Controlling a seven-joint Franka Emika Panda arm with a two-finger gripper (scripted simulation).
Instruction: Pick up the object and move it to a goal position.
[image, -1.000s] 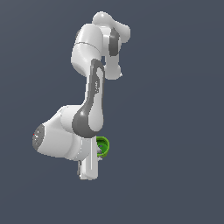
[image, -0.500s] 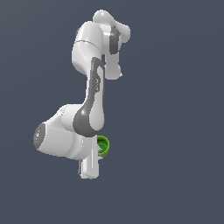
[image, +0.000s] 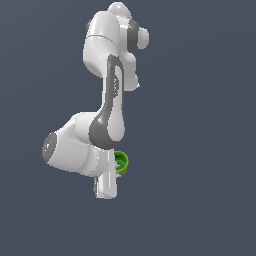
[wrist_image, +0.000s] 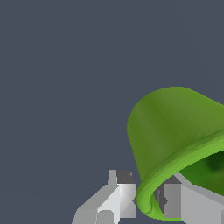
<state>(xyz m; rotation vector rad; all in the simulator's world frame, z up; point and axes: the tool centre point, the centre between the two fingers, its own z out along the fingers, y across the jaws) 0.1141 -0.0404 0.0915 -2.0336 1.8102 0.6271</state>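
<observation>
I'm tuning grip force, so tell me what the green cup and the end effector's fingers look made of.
Green cup: looks like smooth moulded plastic with a matte, evenly shaded wall and a thick rolled rim; being a render, that is only a guess. Fingers of the end effector: flat grey and white blocks, like painted metal or hard plastic, with no visible texture.

Between the earlier exterior frames and now, only a very slight shift is seen. The cup (image: 121, 162), pinched at its rim by the gripper (wrist_image: 144, 199), has been carried marginally upward together with the arm (image: 107, 120); both have also shifted slightly to the right, and the pose of the arm's upper links has changed a little.
</observation>
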